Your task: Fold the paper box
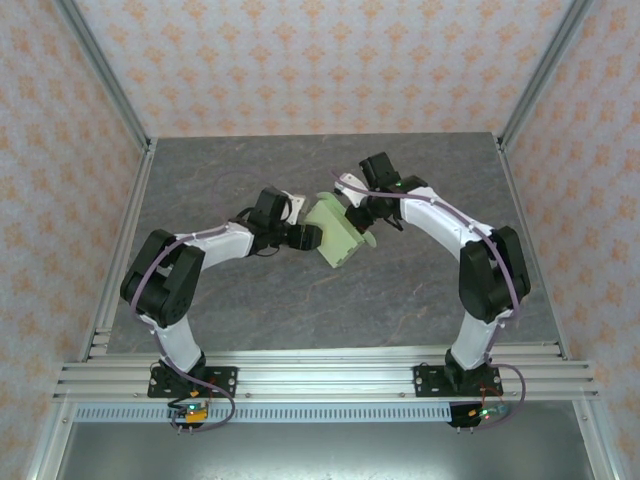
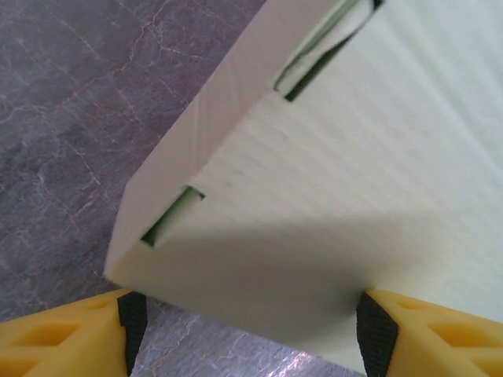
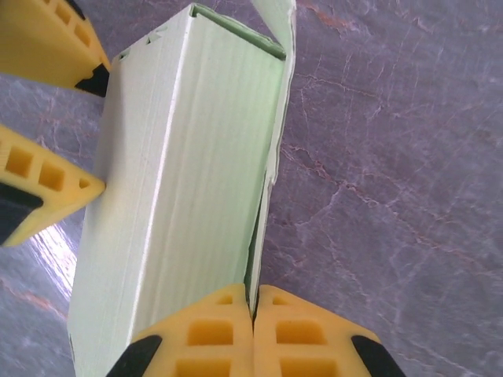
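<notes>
Paper box (image 1: 340,232) sits over mid-bench (image 1: 420,300), slightly toward the far edge, between both arms; lifted or resting, unclear. Right gripper (image 1: 358,215) is pinched together on a thin card wall. Left gripper (image 1: 312,236) has its jaws apart, straddling the box's end; whether it presses, cannot tell. Body looks formed, with tabs seated in slots. One end flap (image 3: 277,23) stands open and probably needs tucking.

Overhead rear view, wrist close-ups (box (image 1: 338,236) shared)
</notes>
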### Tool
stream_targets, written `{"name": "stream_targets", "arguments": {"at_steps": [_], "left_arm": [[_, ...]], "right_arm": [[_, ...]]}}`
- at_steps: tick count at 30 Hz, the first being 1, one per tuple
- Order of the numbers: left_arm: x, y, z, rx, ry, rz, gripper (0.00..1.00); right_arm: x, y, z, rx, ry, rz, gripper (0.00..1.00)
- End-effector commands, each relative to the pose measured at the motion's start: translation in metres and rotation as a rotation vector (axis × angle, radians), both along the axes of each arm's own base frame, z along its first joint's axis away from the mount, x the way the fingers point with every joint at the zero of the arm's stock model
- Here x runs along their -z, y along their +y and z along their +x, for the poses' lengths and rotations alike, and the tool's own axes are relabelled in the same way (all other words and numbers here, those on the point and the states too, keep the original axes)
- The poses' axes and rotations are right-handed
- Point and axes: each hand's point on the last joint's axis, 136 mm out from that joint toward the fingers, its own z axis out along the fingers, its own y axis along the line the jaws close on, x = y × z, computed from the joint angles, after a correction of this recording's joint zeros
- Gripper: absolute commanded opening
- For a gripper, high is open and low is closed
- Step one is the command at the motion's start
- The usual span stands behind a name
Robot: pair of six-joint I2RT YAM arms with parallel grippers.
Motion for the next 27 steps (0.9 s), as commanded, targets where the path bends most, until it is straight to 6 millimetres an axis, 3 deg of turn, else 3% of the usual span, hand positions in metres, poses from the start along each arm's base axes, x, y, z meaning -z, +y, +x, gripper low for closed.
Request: {"name": "stream_targets", "arguments": {"at_steps": [1,5,9,12,15,19,27], "left_arm": [[-0.024,-0.008,0.016,-0.018,-0.138,-0.073,0.74],[-0.028,-0.015,0.015,0.017,-0.212,-0.086,0.78],[-0.049,-0.016,0.003,0.085,-0.369,-0.098,0.81],[-0.058,-0.011,-0.009,0.125,-0.499,-0.074,0.83],[-0.053,-0.004,-0.01,0.097,-0.529,-0.04,0.84],[-0.047,-0.013,-0.013,0.127,-0.544,-0.045,0.88],[-0.074,-0.03,-0.021,0.202,-0.688,-0.065,0.88]], "right_arm": [[-0.014,-0.002,-0.017,-0.152,-0.052,-0.095,0.0],[-0.007,-0.002,-0.026,-0.263,-0.082,-0.179,0.0],[-0.001,-0.005,-0.033,-0.351,-0.106,-0.24,0.0],[-0.002,-0.007,-0.036,-0.39,-0.131,-0.25,0.0],[-0.006,-0.007,-0.037,-0.411,-0.166,-0.248,0.0],[-0.011,-0.006,-0.042,-0.448,-0.191,-0.242,0.0],[-0.023,-0.002,-0.051,-0.493,-0.261,-0.25,0.0]]}}
